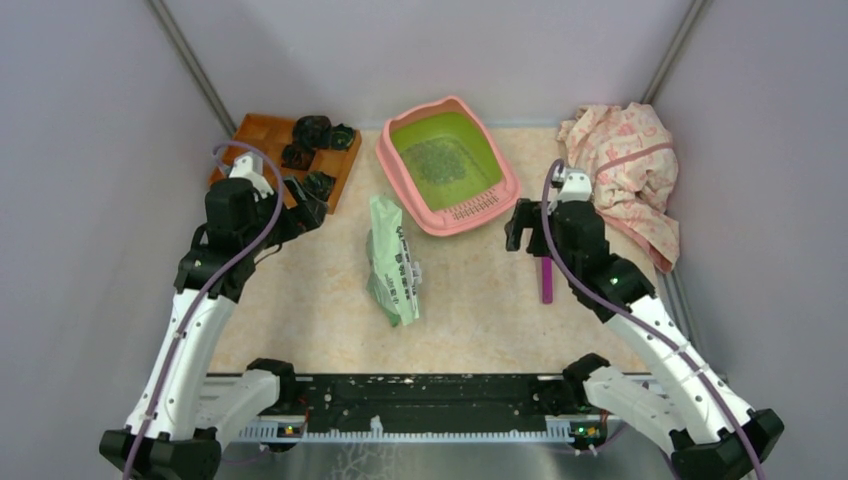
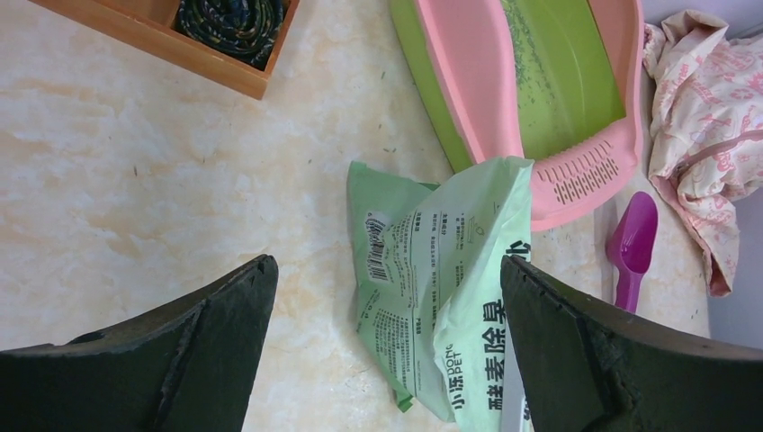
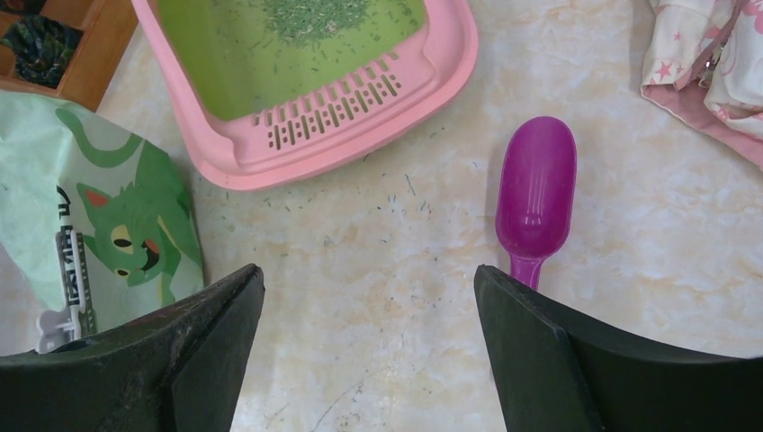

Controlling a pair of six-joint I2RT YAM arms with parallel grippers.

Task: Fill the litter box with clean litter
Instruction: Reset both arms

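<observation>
Presently, litter box [image 1: 402, 178]: at the far edge of the worktop [image 1: 480, 310], about midway along it. It sits at an angle, with the slotted pink grate end turned toward the near right.
Litter [image 1: 440, 160]: a dark, speckled patch on the middle of the green floor of the box. The floor around the patch has scattered grains on it. A few loose grains lie on the worktop just outside the grate end.
Bag [image 1: 395, 262]: pale green with printed text, lying on its narrow side in the middle of the worktop. Its far end is just beside the box's near left rim; whether they touch cannot be told.
Scoop [image 3: 535, 193]: purple, lying on the worktop toward the right edge, near the grate end but apart from it. Its bowl points toward the far edge.
Wooden tray [image 1: 262, 135]: at the far left corner, with dark bundles in several compartments.
Cloth [image 1: 625, 165]: pink and patterned, crumpled at the far right corner.
Left gripper [image 2: 389, 270]: released, fingers spread wide with nothing between them. It is raised over the worktop near the tray's near edge and faces the bag.
Right gripper [image 3: 367, 274]: released, fingers wide apart and empty. It is raised over bare worktop between the bag and the scoop, on the near side of the grate end.
</observation>
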